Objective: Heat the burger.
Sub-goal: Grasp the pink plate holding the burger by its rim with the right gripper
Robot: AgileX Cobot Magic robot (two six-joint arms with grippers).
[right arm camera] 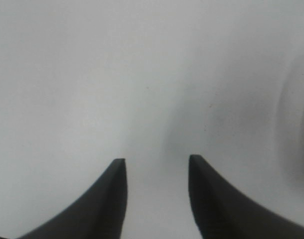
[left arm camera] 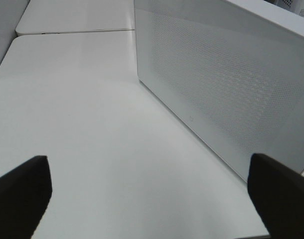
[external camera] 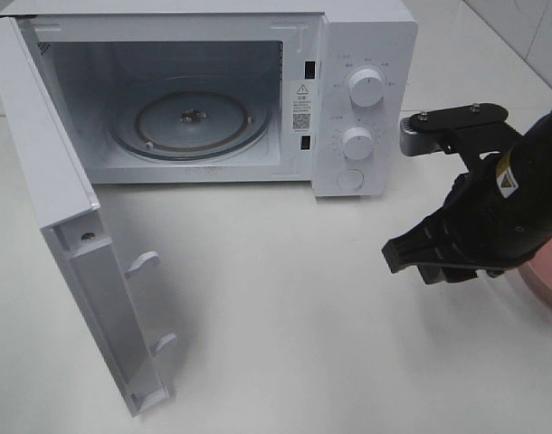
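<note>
The white microwave (external camera: 371, 45) stands at the back with its door (external camera: 72, 235) swung fully open to the left. Its glass turntable (external camera: 190, 122) is bare. No burger shows in any view. My right gripper (external camera: 395, 256) hovers over the table right of the microwave, open and empty; the right wrist view shows it (right arm camera: 157, 160) with nothing between the fingers. My left gripper (left arm camera: 148, 159) is open wide and empty beside the microwave's perforated door; it is outside the exterior view.
A pink plate rim (external camera: 549, 276) shows at the far right edge, partly hidden by my right arm; a blurred rim (right arm camera: 296, 124) appears in the right wrist view. The microwave's two dials (external camera: 364, 88) face front. White table (external camera: 285, 344) lies before it.
</note>
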